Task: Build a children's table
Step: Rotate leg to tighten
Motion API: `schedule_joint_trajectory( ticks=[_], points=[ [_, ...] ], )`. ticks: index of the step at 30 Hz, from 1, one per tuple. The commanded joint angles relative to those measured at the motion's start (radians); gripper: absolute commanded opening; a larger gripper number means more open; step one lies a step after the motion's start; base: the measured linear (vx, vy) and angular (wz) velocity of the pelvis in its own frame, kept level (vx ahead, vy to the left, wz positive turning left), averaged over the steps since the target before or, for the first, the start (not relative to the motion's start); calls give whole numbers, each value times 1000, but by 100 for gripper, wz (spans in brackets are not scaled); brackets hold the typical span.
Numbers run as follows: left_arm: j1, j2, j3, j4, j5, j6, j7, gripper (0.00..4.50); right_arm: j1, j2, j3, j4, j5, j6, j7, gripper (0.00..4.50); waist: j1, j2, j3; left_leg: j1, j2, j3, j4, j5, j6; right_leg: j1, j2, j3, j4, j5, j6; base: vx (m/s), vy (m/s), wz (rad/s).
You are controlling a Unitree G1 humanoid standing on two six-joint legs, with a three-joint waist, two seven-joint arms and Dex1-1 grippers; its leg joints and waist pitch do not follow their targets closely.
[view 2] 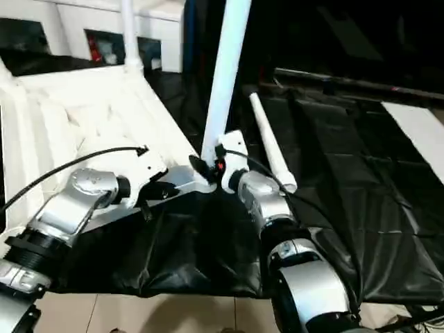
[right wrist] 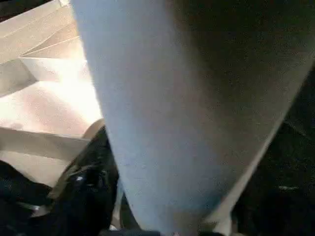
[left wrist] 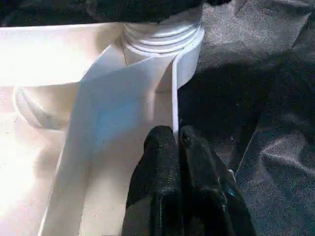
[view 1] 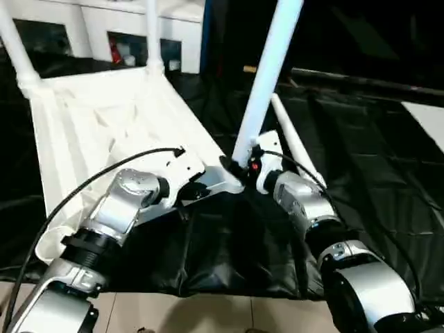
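The children's table top (view 1: 104,125) lies upside down, ribbed side up, on the black cloth. Two white legs (view 1: 17,48) (view 1: 152,35) stand in its far corner sockets. A third leg (view 1: 267,69) rises steeply from the near right corner socket (left wrist: 162,34). My right gripper (view 1: 241,166) is at that leg's base, and the leg (right wrist: 187,108) looms close in the right wrist view. My left gripper (left wrist: 177,135) is shut on the thin upright rim (left wrist: 173,93) of the top beside that socket. A fourth leg (view 2: 270,149) lies loose on the cloth to the right.
The black-covered work table (view 1: 361,159) stretches right and back. Its front edge drops to a tiled floor (view 1: 208,312). White cabinets (view 1: 104,28) stand behind the table top. A white panel (view 1: 427,118) lies at the far right.
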Motion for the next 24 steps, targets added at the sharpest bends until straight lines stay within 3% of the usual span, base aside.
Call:
schedule_joint_trajectory(
  ticks=[1, 5, 10, 17, 19, 24],
  points=[
    [-7, -8, -4, -49, -16, -24, -6, 0, 21, 13, 29, 37, -24, 11, 35, 344, 5, 23, -57, 8, 5, 16, -64, -153, 9, 55, -52, 25, -59, -22, -230, 0, 0, 0],
    [-5, -1, -6, -49, -17, -33, -19, 0, 21, 7, 36, 37, -32, -10, 66, 374, 5, 23, -56, 11, 7, 19, -64, -175, 3, 52, -51, 25, -61, -52, -227, 0, 0, 0],
    [-2, 31, -10, -40, -32, -87, -89, 0, 25, -29, 65, 28, -64, -41, 130, 419, 7, 24, -57, 12, 7, 20, -62, -155, 10, 53, -51, 25, -58, -17, -235, 0, 0, 0],
    [14, 74, -21, -44, -63, -154, -200, 0, 44, -74, 72, -4, -54, -54, 280, 419, 12, 24, -57, 13, 9, 23, -60, -144, 31, 55, -51, 25, -54, 14, -253, 0, 0, 0],
    [19, 101, -35, -33, -72, -222, -271, 0, 59, -101, 82, -33, -40, -54, 395, 419, 17, 26, -57, 14, 9, 23, -59, -147, 36, 54, -51, 25, -55, 12, -255, 0, 0, 0],
    [22, 127, -49, -12, -86, -255, -354, 0, 81, -135, 105, -82, -23, -55, 522, 419, 30, 27, -58, 19, 11, 26, -58, -125, 47, 53, -51, 24, -48, 56, -268, 0, 0, 0]
  ],
)
